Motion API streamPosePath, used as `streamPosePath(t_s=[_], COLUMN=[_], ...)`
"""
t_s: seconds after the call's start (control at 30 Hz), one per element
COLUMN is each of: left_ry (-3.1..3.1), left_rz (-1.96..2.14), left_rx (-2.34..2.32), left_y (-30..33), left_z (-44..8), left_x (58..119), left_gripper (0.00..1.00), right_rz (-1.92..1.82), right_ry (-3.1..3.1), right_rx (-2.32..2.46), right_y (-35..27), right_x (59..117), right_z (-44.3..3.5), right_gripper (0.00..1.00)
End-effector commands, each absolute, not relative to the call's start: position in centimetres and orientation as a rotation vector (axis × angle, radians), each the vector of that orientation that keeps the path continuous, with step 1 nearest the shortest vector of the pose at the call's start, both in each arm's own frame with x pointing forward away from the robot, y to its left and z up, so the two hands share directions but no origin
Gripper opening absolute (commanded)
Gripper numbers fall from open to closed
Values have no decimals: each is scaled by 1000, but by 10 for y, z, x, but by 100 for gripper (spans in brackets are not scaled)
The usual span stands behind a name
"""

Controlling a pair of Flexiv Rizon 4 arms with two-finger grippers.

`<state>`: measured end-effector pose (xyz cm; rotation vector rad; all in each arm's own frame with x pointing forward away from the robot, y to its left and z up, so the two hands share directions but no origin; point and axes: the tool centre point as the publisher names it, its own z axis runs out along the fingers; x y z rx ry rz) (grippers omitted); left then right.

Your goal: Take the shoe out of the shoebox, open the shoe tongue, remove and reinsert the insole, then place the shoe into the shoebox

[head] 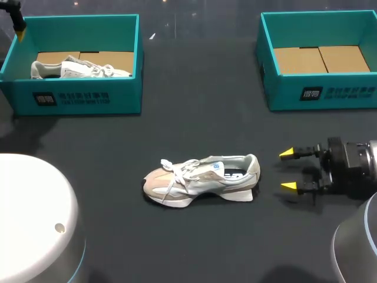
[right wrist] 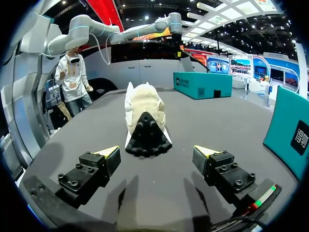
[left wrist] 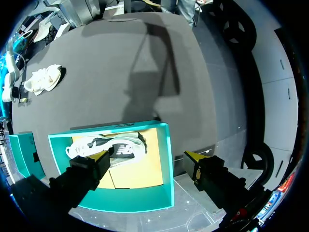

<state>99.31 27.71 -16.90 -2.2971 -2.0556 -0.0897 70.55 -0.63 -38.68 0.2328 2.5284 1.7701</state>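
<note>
A dark grey, matte tabletop (head: 194,106) carries everything. The shoe (head: 200,180), white and beige with loose white laces, stands on its sole near the middle of this surface, outside both boxes. It casts a thin shadow along its sole.

Just past the shoe's heel, and not touching it, the right end effector (head: 288,170) hangs low over the surface with its yellow-tipped fingers spread apart and nothing between them. From the right wrist, the shoe (right wrist: 145,121) sits straight ahead of that end effector (right wrist: 157,151), heel-on, with the black tread at the back showing.

Well away from the shoe's toe, toward the far edge, stands the teal left shoebox (head: 76,97), which holds a second shoe (head: 79,69) on its cardboard floor. Well away from the shoe's heel, also at the far edge, stands the teal right shoebox (head: 318,94), with only bare cardboard inside.

The left end effector (left wrist: 147,155) hovers over the left shoebox (left wrist: 166,164), far from the shoe (left wrist: 43,79). Its fingers are held wide and grip nothing.
</note>
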Motion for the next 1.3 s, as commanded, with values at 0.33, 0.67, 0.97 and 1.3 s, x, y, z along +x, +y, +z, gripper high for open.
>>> streamPosePath(t_s=[0.33, 0.67, 0.97, 1.3], left_ry=[-2055, -2055, -2055, -2055], left_rz=[-93, -93, -93, -93], left_rx=[-2298, -2298, -2298, -2298], left_y=[277, 277, 277, 277], left_z=[-169, -169, -169, -169], left_x=[992, 992, 992, 992], left_gripper=[100, 100, 100, 100], right_rz=[1789, 1816, 1826, 1849], right_ry=[2508, 2512, 2513, 2512], right_rx=[222, 196, 182, 154], right_y=[27, 46, 54, 67], right_x=[702, 704, 706, 705], right_z=[-394, -399, -403, -406], right_gripper=[100, 100, 100, 100])
